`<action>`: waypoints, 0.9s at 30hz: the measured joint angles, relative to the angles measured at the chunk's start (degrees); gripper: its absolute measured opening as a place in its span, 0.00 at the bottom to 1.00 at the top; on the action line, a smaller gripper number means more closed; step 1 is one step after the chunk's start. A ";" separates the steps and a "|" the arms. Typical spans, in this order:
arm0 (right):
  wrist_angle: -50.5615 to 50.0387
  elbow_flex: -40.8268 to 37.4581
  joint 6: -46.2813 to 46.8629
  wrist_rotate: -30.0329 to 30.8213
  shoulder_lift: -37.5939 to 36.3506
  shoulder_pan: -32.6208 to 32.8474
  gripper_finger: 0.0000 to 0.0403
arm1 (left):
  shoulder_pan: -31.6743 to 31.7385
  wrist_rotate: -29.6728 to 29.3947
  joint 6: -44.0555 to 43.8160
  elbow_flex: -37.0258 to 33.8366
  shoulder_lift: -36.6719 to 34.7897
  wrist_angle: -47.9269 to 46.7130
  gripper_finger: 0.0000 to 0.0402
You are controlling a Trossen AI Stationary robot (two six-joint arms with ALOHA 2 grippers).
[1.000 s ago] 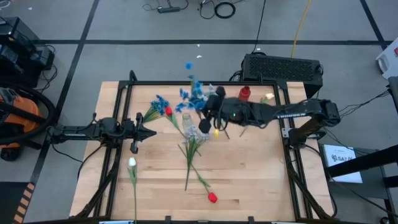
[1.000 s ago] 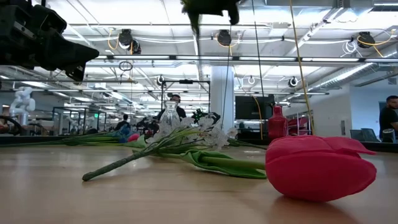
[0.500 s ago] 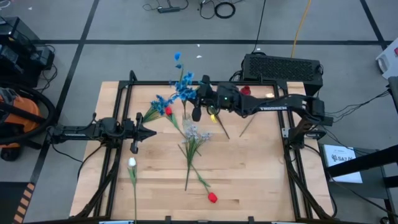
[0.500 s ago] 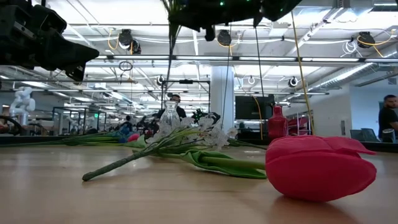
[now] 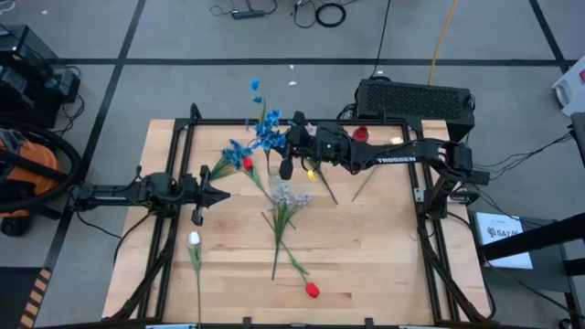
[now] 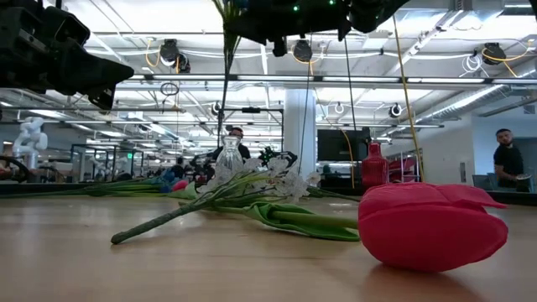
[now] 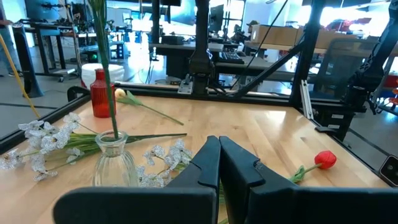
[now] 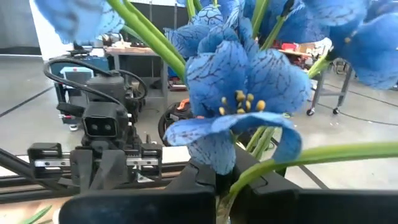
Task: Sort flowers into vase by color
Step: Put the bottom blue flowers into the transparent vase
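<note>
Pale wood planking forms the table (image 5: 366, 256), framed by dark rails. A blue flower (image 5: 267, 135) is held upright, its stem hanging straight down with the lower end already inside the mouth of the clear glass vase (image 7: 114, 163), as is seen in the left wrist view. The stem's long axis is thus vertical and lined up with the vase neck, so the coming move is judged to be a straight descent or a release. The stem is pinched by the right gripper (image 5: 294, 146), whose fingers are closed on it directly above the vase at the table's far middle. Another blue flower (image 5: 236, 152), a white-lilac spray (image 5: 285, 196) and a red tulip (image 5: 312, 290) lie flat nearby. The left gripper (image 5: 219, 194) is parked at the left side, fingers together, well apart from the vase.
</note>
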 joint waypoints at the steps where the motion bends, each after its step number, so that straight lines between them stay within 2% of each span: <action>1: -0.11 0.00 0.04 0.03 0.01 -0.11 0.00 | 0.00 -0.02 0.02 0.00 0.00 0.00 0.02; 27: -6.72 0.04 -0.18 1.82 0.07 -0.36 0.00 | 0.00 -0.07 0.02 0.00 0.00 0.00 0.02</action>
